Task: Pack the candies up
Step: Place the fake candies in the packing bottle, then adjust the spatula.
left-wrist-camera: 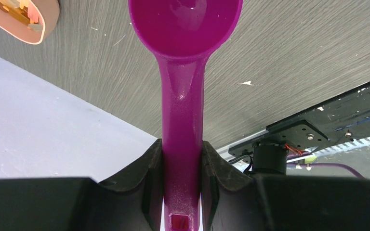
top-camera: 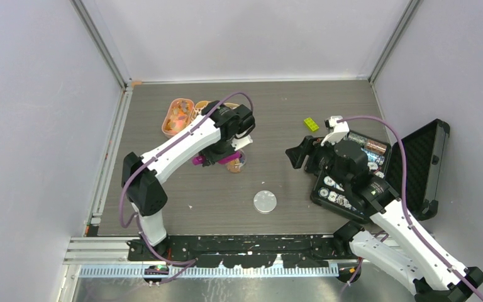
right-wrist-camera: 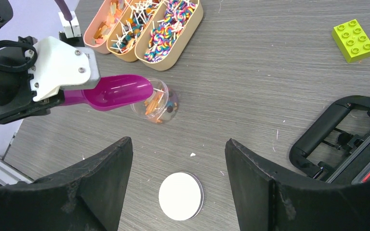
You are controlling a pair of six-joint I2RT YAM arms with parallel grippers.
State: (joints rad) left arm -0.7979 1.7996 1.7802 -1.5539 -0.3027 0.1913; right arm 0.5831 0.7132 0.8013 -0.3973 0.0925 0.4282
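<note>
Of the candies [right-wrist-camera: 158,105], a small batch, mostly orange with a few dark ones, is seen at the bottom of the clear round jar [right-wrist-camera: 174,107], well short of full; the bulk is held in three oblong trays [right-wrist-camera: 185,44] at the far side of the tabletop [right-wrist-camera: 270,86]; the purple scoop [right-wrist-camera: 120,91] is poised with its bowl over the jar mouth, and the bowl is seen empty from the left wrist; its handle is clamped by the left pincer [left-wrist-camera: 183,150]; the right pincer [right-wrist-camera: 177,142] is spread wide, nothing held, by the open black case; the white lid [right-wrist-camera: 181,196] lies flat near the jar; judged: filling partly done; more scoops and capping are left.
</note>
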